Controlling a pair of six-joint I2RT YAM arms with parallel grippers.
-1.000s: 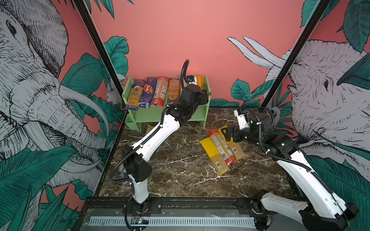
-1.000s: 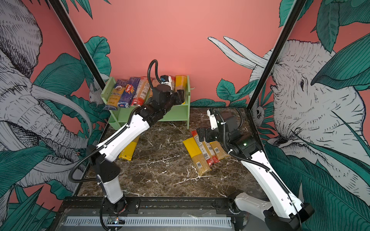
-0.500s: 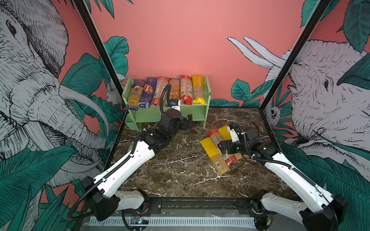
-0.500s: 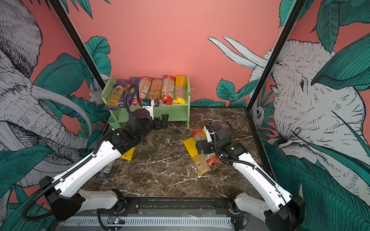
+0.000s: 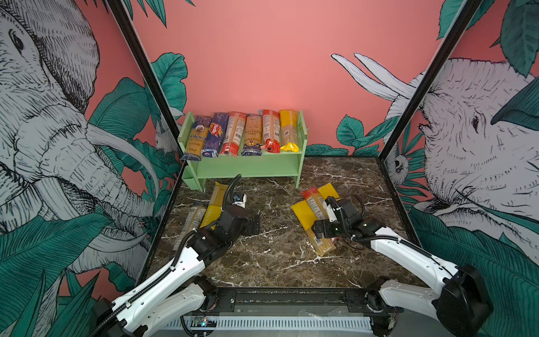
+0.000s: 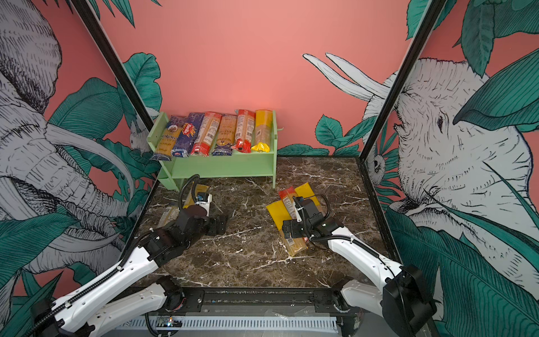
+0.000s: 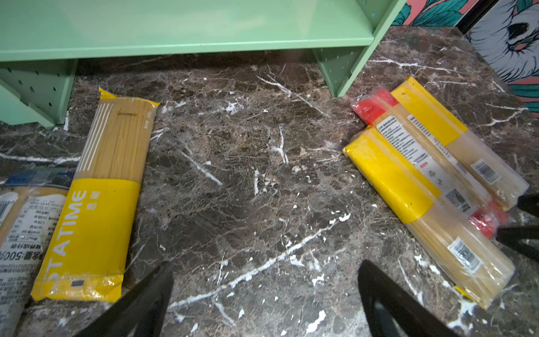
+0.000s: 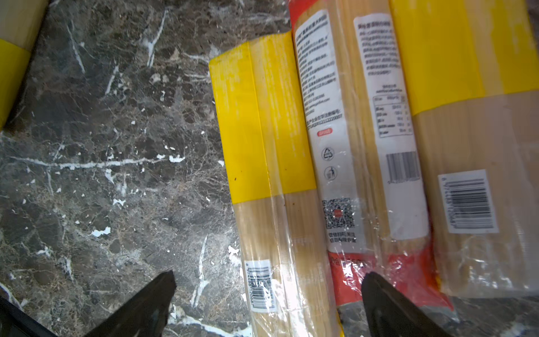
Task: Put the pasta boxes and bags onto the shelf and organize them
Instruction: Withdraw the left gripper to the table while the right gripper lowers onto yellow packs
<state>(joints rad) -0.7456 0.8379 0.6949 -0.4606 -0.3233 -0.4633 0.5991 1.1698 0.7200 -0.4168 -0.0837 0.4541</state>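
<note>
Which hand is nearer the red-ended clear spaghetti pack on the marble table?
Right. The right hand hovers open, partly over the red-ended clear spaghetti pack; the left hand hangs over bare marble, well apart from it.

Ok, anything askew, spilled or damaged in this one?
Nothing spilled or torn. The six packs on top of the shelf overhang its front edge, and three packs lie in a slanted bunch on the table.

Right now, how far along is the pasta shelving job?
Six packs lie side by side on the top tier of the shelf. Nothing is held: left gripper and right gripper are both open, the right over three packs on the table. Two more packs lie at left. Five remain.
</note>
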